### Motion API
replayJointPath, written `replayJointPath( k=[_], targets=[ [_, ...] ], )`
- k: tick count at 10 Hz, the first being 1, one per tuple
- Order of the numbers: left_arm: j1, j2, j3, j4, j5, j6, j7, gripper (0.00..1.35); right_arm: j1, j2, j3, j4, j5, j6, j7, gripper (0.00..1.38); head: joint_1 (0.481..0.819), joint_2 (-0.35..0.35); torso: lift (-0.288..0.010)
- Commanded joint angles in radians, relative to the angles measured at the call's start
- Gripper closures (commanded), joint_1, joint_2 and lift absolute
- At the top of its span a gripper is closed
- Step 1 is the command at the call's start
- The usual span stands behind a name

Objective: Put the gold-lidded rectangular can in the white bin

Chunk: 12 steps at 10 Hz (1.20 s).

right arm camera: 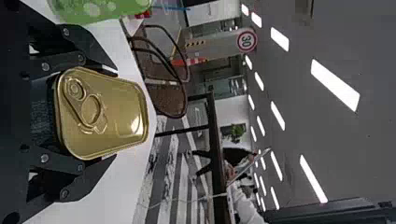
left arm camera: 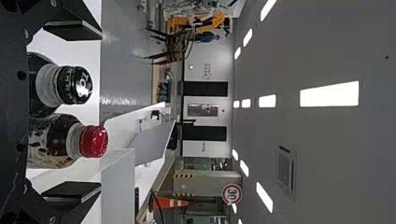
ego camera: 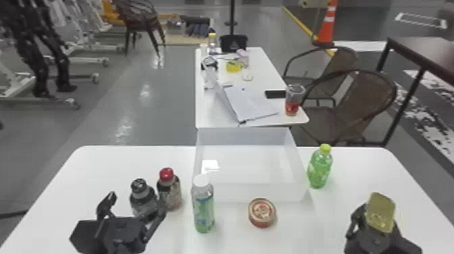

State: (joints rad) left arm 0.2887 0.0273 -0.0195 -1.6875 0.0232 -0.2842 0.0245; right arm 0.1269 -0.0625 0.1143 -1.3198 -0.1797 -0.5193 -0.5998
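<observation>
Jaws: right clamped on can [ego camera: 380, 212], lower right; left apart, lower left | risk: low swing to centre bin [ego camera: 243, 192] could topple green bottle [ego camera: 319, 171]

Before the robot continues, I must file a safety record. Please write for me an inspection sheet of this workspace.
Surface: white table, rounded far corners.
Job's things: gold-lidded can in the right gripper, outside the white bin; pale patch inside the bin, glare or label unclear.
Clutter: dark-capped bottle, red-capped bottle, white-capped bottle and green bottle, all upright; round tin before the bin.
Grippers: left open near the dark-capped and red-capped bottles; right closed on the can.
Cables: thin pale line near the dark table, perhaps a cord.
Surroundings: second white table, wicker chairs, orange cone.
</observation>
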Motion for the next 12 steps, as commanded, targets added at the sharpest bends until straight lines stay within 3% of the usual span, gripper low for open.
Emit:
replayJointPath(
  k=[1, 2, 4, 6, 8, 12],
  targets=[
    [-0.003, 0.003, -0.005, 0.003, 0.003, 0.002, 0.0, 0.16, 0.048, -0.019, -0.001, -0.134, 0.006, 0.074, 0.071, 0.89, 0.549, 0.0, -0.1],
    [-0.003, 0.005, -0.007, 0.005, 0.021, 0.017, 0.0, 0.16, 0.076, -0.034, -0.001, -0.234, 0.008, 0.147, 0.14, 0.89, 0.549, 0.0, -0.1],
    [-0.003, 0.01, -0.01, 0.005, 0.024, 0.025, 0.0, 0.16, 0.099, -0.065, -0.004, -0.415, -0.077, 0.317, 0.268, 0.89, 0.549, 0.0, -0.1],
    [-0.003, 0.011, -0.011, 0.005, 0.026, 0.033, 0.0, 0.16, 0.062, -0.08, -0.031, -0.513, -0.149, 0.487, 0.403, 0.89, 0.549, 0.0, -0.1],
    [-0.005, 0.011, -0.014, 0.005, 0.026, 0.037, 0.0, 0.16, 0.007, -0.08, -0.054, -0.507, -0.184, 0.581, 0.525, 0.89, 0.549, 0.0, -0.1],
    [-0.011, 0.008, -0.014, 0.012, 0.03, 0.033, -0.005, 0.16, -0.118, -0.08, -0.061, -0.366, -0.215, 0.605, 0.736, 0.89, 0.549, 0.0, -0.1]
  ],
)
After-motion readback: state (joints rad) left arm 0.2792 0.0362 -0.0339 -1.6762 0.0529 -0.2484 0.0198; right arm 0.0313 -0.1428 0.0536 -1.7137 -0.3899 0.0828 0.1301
